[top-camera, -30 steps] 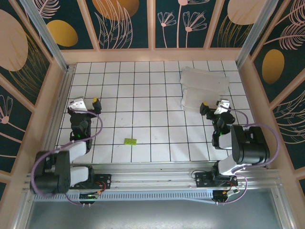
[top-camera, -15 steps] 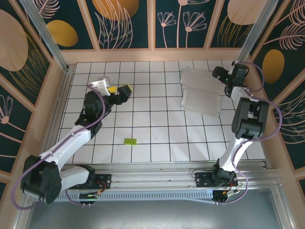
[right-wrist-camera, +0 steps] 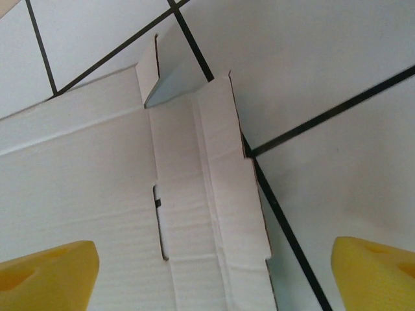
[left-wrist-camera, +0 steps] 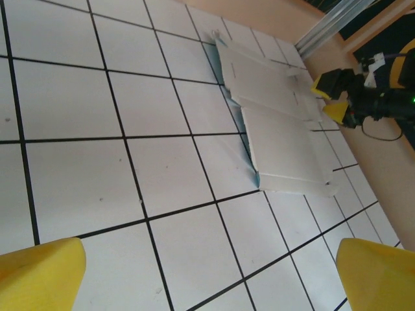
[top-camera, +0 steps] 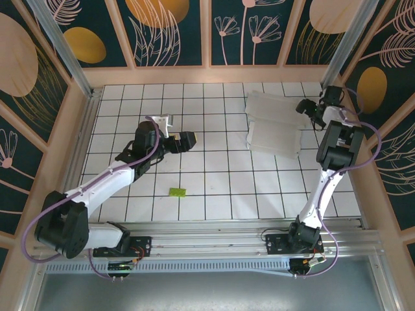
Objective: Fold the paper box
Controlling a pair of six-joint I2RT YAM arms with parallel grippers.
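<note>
The left gripper (top-camera: 187, 141) is standing with its jaws wide, holding nothing, above bare tiles of the table (top-camera: 207, 175), left of centre. The right gripper (top-camera: 308, 107) is likewise standing wide and empty at the right edge of the paper box (top-camera: 273, 126), which is lying flat, white side up, at the far right.

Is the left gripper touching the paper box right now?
Apart. The top view shows the left gripper open over bare tiles, with several tiles between it and the box.
</note>
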